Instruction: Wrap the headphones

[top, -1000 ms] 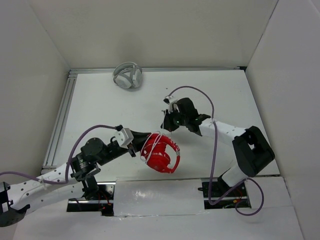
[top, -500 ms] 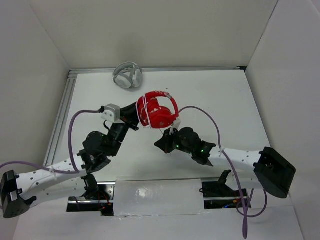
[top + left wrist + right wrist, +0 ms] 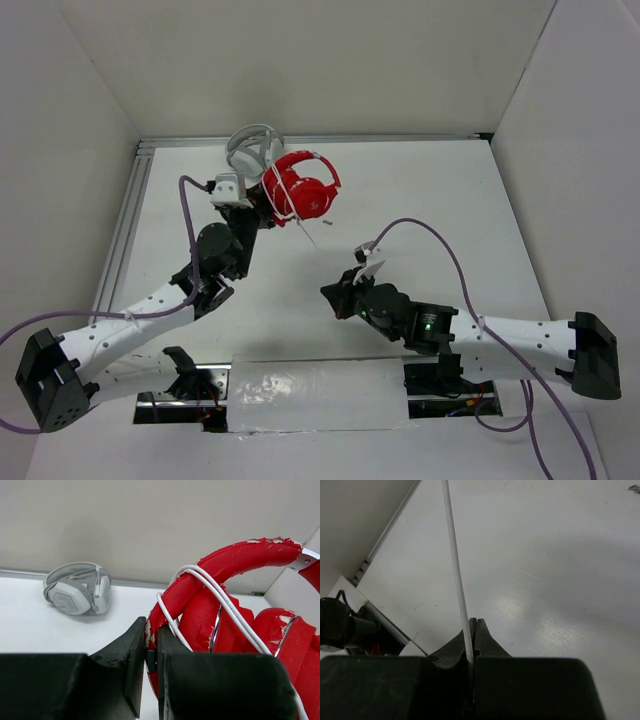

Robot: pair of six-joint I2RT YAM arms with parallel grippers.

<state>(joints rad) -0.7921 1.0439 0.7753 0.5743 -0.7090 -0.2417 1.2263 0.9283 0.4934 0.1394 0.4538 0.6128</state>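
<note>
White desk (image 3: 440,200) boxed in by walls, with 2 arms out over it. The left arm (image 3: 150,310) stretches toward the far side and the right arm (image 3: 500,335) lies low across the near part. The red headphones (image 3: 300,187) are right at the tip of the left end effector (image 3: 151,647), which is clamped on the headband. The white cable (image 3: 220,605) loops over the band just past its fingers. A white-grey headset (image 3: 77,589) sits beyond that end effector and off to its left, apart from the red pair. The right end effector (image 3: 473,630) is pinched together on the thin cable, which runs straight out ahead of it.
</note>
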